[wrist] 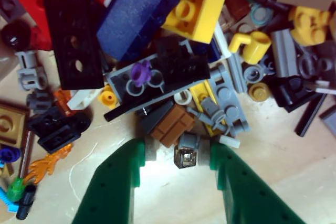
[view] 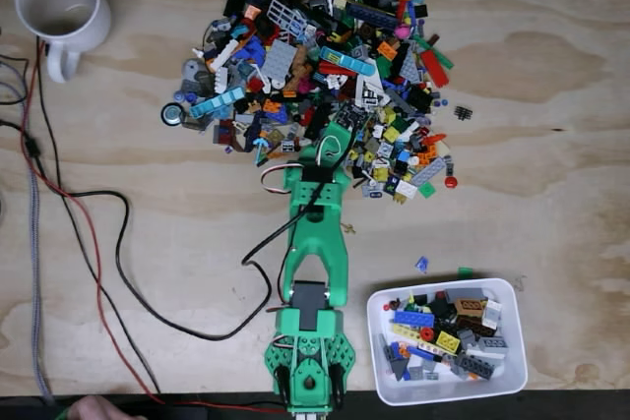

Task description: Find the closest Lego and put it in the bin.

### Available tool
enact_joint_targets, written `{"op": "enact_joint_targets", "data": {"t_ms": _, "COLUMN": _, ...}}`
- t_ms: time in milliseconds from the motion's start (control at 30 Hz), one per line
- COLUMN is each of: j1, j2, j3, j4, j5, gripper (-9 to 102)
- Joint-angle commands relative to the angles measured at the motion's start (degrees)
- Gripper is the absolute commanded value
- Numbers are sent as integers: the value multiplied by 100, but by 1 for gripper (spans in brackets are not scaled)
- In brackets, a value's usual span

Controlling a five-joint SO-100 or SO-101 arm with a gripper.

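1. Wrist view: gripper (wrist: 176,155) fingers spread, holding nothing. A small grey-clear piece (wrist: 186,156) sits between the tips, with a brown brick (wrist: 170,124) just beyond.
2. Fixed view: the gripper is nosed into the pile (view: 325,46) at its near edge. The Lego (view: 463,112) lies between the fingers at the edge of the pile, so I needn't swing.
3. Bin (view: 445,395) is at lower right, beside the arm base.

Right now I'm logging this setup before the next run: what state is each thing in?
Gripper: open, the green fingers either side of a small clear-faced piece at the pile's edge, holding nothing.
Bin: upright, partly filled with bricks.
Mug: upright, a little dark residue at the bottom.
Lego pile: a loose heap spread on the table.
Arm: stretched from the near edge toward the pile.
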Motion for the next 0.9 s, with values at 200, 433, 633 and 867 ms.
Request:
{"op": "enact_joint_targets", "data": {"t_ms": 200, "j1": -35, "j2": 62, "j3": -202, "j4": 413, "j5": 149, "gripper": 11}}
{"op": "enact_joint_targets", "data": {"t_ms": 433, "j1": -132, "j2": 53, "j3": -308, "j4": 536, "j5": 325, "gripper": 10}}
{"op": "enact_joint_targets", "data": {"t_ms": 633, "j1": -185, "j2": 44, "j3": -431, "j4": 800, "j5": 448, "gripper": 10}}
{"op": "enact_joint_targets", "data": {"t_ms": 867, "j1": -176, "j2": 35, "j3": -396, "j4": 712, "j5": 369, "gripper": 8}}
